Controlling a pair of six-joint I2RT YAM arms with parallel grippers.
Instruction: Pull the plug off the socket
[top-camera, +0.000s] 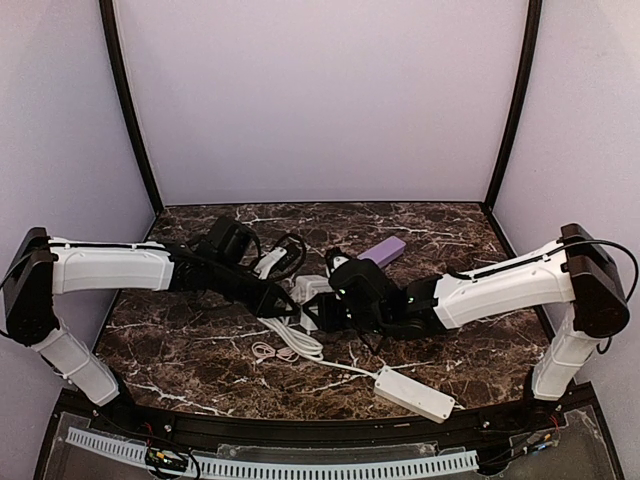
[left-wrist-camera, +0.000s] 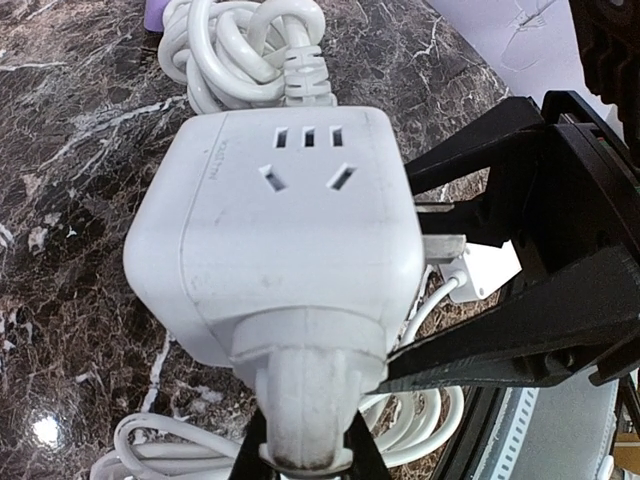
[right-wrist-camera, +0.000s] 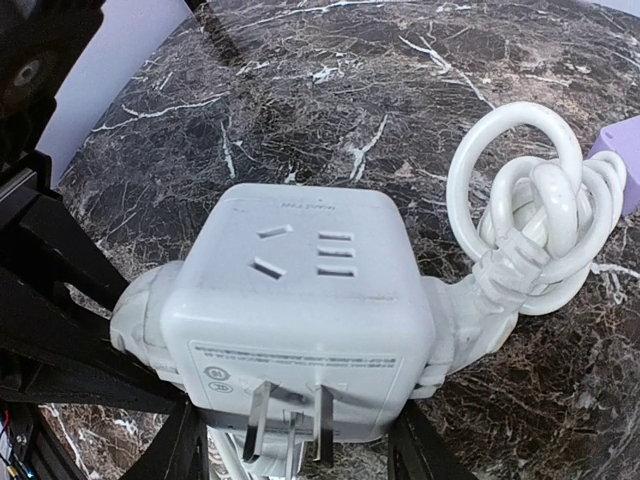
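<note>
The socket (left-wrist-camera: 280, 240), a white cube with outlet holes, hangs between both grippers above the table's middle (top-camera: 314, 292). The plug (left-wrist-camera: 305, 400), a rounded white head, sits in the cube's near face, seated up to its collar. My left gripper (left-wrist-camera: 305, 452) is shut on the plug, one black finger on each side. My right gripper (right-wrist-camera: 300, 445) is shut on the socket (right-wrist-camera: 300, 300), gripping its two sides, with the cube's metal prongs pointing at the camera. In the right wrist view the plug (right-wrist-camera: 135, 310) sticks out of the cube's left side. Both grippers (top-camera: 290, 300) (top-camera: 335, 300) meet at the cube.
A bundled white cord (right-wrist-camera: 530, 210) joins the cube's far side. The long white power strip (top-camera: 415, 393) lies near the front edge, its cord (top-camera: 300, 343) looping under the grippers. A purple block (top-camera: 383, 250) lies behind, and a small pink cable (top-camera: 270, 352) in front.
</note>
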